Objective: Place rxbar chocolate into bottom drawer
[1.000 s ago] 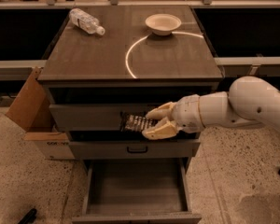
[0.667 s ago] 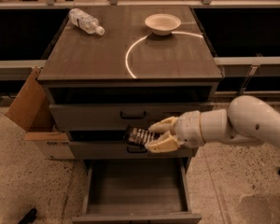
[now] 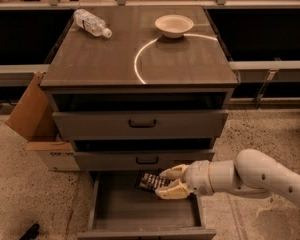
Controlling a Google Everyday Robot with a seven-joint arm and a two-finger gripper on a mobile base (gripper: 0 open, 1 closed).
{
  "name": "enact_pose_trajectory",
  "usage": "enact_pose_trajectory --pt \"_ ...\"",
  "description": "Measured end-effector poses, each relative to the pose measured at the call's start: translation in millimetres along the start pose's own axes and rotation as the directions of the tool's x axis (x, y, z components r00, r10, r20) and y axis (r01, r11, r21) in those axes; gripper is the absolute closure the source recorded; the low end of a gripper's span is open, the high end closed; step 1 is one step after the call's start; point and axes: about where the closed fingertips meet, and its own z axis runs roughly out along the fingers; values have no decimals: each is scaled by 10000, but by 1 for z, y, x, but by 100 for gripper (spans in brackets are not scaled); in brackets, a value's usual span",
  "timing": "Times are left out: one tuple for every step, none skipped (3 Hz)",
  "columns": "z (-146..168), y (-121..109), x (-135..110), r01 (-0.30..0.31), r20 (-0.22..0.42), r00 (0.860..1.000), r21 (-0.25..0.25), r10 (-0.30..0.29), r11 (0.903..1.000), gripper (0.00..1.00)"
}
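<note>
The bottom drawer (image 3: 115, 211) is pulled out below the cabinet, its plain grey inside showing. My gripper (image 3: 166, 182) reaches in from the right on a white arm and is shut on the rxbar chocolate (image 3: 151, 181), a black wrapper with pale stripes. The bar hangs just above the drawer's back half, under the middle drawer's front.
Two upper drawers with black handles (image 3: 142, 124) stand slightly open. On the cabinet top lie a clear plastic bottle (image 3: 91, 23) and a white bowl (image 3: 174, 25). An open cardboard box (image 3: 37, 126) stands at the cabinet's left. A dark object (image 3: 29, 231) lies on the floor at bottom left.
My gripper has carried the bar down from the middle drawer's front to just over the open bottom drawer.
</note>
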Motion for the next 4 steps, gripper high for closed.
enact_pose_trajectory --pt "4 -1 4 -104 -3 9999 -40 104 9999 100" --pt "20 -11 28 -374 149 9992 -55 375 9993 100" --pt "50 -27 69 -677 216 9975 -45 678 9977 100" --pt "78 -40 108 -980 133 9951 -68 981 9952 100"
